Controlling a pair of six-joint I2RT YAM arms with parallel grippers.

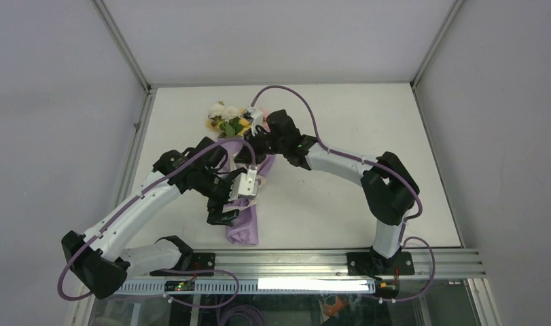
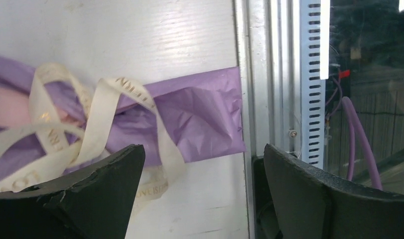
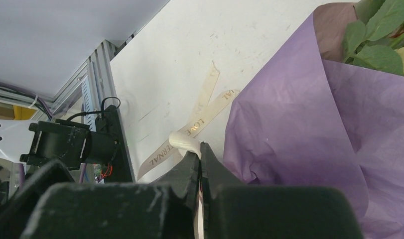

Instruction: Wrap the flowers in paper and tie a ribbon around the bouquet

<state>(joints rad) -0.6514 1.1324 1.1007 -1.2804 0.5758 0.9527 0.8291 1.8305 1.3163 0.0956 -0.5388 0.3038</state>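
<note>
Closest to the arms, at the bottom of the top view, the thin end of the bouquet point(image 1: 243, 227) lies on the white desk point(image 1: 340, 204), right by the metal rail point(image 2: 269, 74). The bouquet's long side runs from the bottom of that view up toward the top. The left end effector point(image 2: 202, 152) sits over this thin end. Its two black fingers are wide apart and there is nothing between them. In the left wrist view the ribbon point(image 2: 100, 114) lies up and to the left of it, just past the left finger. It is soft and cream, with gold letters, and it flops in loose loops over the crinkly purple paper point(image 2: 200, 114). The left arm looks like the nearer one to those loops, so I think it will need to go that way to grab one. A bit farther up, the right end effector point(image 3: 200, 149) has its fingers pressed together on one strand of ribbon, beside the smooth fold of paper. Farthest away, at the wide end, the flowers point(image 1: 226, 119) poke out, with white and yellow blooms and flat green leaves point(image 3: 379, 45).
</note>
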